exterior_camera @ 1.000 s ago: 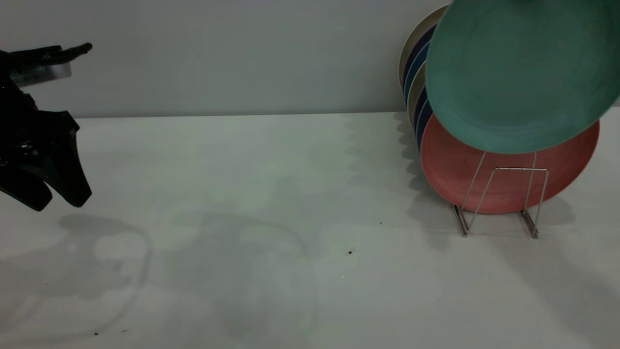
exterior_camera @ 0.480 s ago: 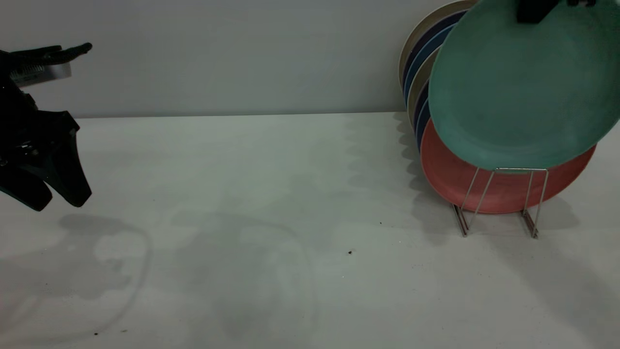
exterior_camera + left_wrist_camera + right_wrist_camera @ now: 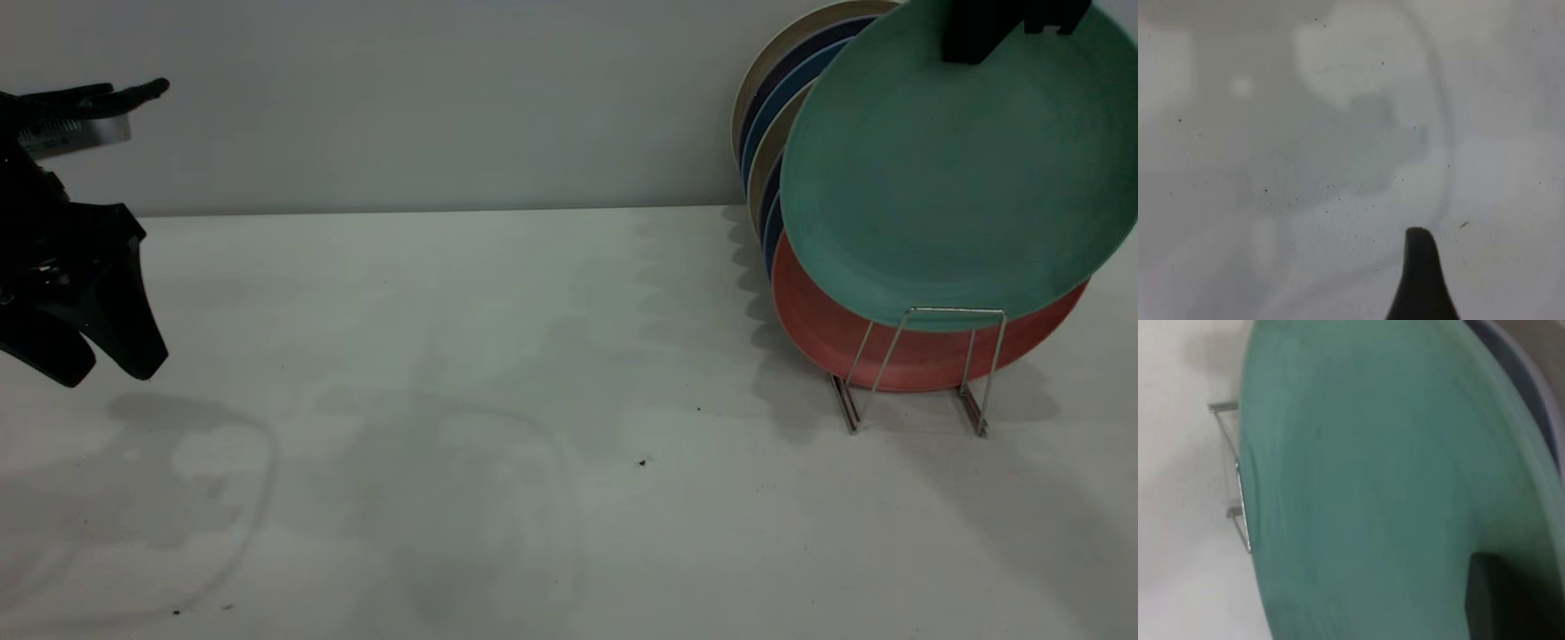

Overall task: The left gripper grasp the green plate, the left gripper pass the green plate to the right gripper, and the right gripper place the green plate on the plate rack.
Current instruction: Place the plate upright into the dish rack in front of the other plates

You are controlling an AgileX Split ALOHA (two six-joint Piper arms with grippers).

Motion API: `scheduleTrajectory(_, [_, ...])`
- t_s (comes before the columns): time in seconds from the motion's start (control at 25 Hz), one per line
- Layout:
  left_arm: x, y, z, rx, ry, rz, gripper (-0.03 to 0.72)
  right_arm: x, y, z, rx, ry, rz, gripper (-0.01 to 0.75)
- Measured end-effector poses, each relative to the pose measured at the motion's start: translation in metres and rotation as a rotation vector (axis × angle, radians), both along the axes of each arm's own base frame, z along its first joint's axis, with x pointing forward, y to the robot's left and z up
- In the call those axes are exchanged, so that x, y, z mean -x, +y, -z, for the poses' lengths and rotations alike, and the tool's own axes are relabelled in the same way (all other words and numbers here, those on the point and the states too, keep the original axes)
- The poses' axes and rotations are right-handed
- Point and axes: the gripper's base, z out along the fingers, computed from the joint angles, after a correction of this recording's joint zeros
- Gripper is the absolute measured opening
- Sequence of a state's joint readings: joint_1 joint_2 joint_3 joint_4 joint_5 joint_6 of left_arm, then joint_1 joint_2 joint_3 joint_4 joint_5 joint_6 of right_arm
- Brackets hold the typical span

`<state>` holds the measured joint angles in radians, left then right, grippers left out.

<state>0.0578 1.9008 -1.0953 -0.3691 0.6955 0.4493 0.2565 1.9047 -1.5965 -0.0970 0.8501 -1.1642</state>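
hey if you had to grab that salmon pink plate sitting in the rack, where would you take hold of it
Probably by the pink plate's bare rim on the side toward the left arm. It stands on edge in the plate rack, and the green plate, hanging from the right gripper, covers its top and most of its face.

My left gripper [image 3: 84, 360]: matte black throughout, ending in two tapered fingers [image 3: 133, 342] with blunt, rounded tips. Above them sits my silver boxy camera module [image 3: 76, 133], its face bearing a small dark label too fine to read, with thin black cabling [image 3: 98, 96] running over its top. My right gripper [image 3: 1005, 22]: only a black, squared, block-like finger portion shows, its surface plain and unmarked.
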Motion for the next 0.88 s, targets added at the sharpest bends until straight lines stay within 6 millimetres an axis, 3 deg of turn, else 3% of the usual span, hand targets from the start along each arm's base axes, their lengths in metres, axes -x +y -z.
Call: scheduleTrajectory(0.88, [-0.0001,0.0,0.0,0.0,0.0,-0.003,0.568,0.009,0.001,0.0051,-0.034,0.117,0.048,0.134])
